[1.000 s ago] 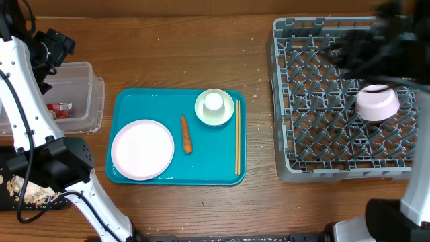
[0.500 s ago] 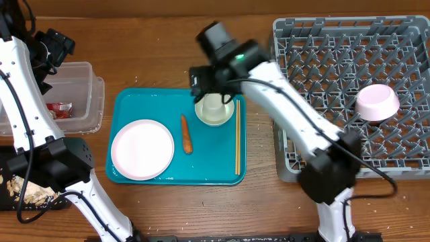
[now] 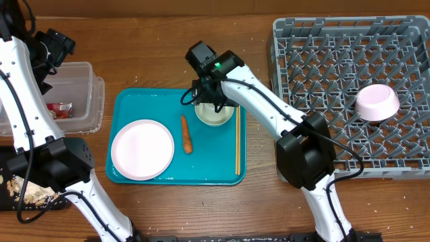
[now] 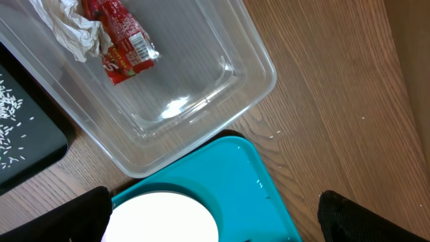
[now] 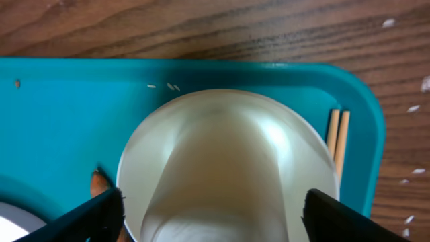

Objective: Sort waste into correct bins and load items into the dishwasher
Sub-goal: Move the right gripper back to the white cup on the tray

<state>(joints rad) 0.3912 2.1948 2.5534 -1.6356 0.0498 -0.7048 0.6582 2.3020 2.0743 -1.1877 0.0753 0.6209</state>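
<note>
Fingers of the right arm [image 5: 101, 215] are standing wide apart, straddling the white cup [image 5: 222, 168] sitting inside a white bowl [image 3: 216, 118] on the teal tray [image 3: 134, 101] at mid worktop, gripping nothing. Plate [image 3: 142, 149], carrot stick [image 3: 186, 134] and chopsticks [image 3: 237, 138] are lying on that tray. Another bowl [image 3: 377, 102] is resting in the grey rack [image 3: 316, 60] by the right edge. The left fingers [image 4: 74, 218] are hanging spread over the clear tub [image 4: 201, 87] near the left edge, which is holding the red wrapper [image 4: 121, 40] and tissue [image 4: 67, 23].
</note>
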